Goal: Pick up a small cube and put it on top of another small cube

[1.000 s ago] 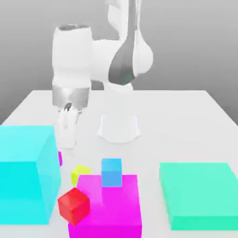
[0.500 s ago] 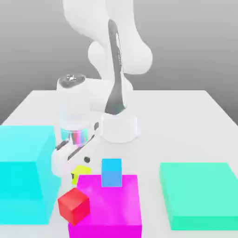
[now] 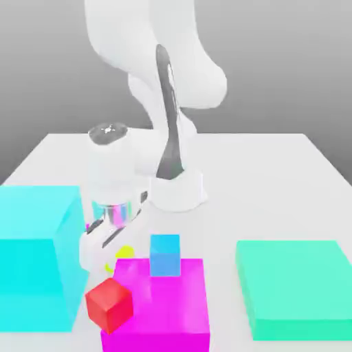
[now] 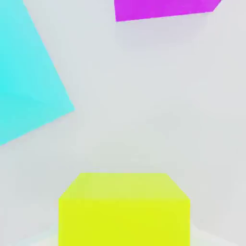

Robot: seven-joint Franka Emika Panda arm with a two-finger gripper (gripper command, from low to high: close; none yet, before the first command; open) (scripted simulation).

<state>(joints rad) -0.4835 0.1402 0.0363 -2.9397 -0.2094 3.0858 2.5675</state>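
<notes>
The small yellow-green cube [image 3: 124,254] rests on the white table, just behind the magenta block and to the exterior view's right of the cyan block. Most of it is covered by my hand. My gripper [image 3: 110,242] has come down onto it and is shut on it. In the hand view the cube [image 4: 124,209] looms large and close, its top and one side showing. A small blue cube [image 3: 165,254] stands on the back edge of the magenta block. A small red cube [image 3: 108,303] sits at that block's front corner on the exterior view's left.
A tall cyan block [image 3: 34,254] [image 4: 24,72] stands close on the exterior view's left of my hand. The magenta block [image 3: 165,306] [image 4: 163,9] lies in front. A flat green slab [image 3: 295,285] lies at the exterior view's right. The arm's base [image 3: 175,189] stands behind.
The arm swung over and lowered the hand onto the yellow-green cube. The fingers, open before, have closed on it. No cube or block has shifted.
</notes>
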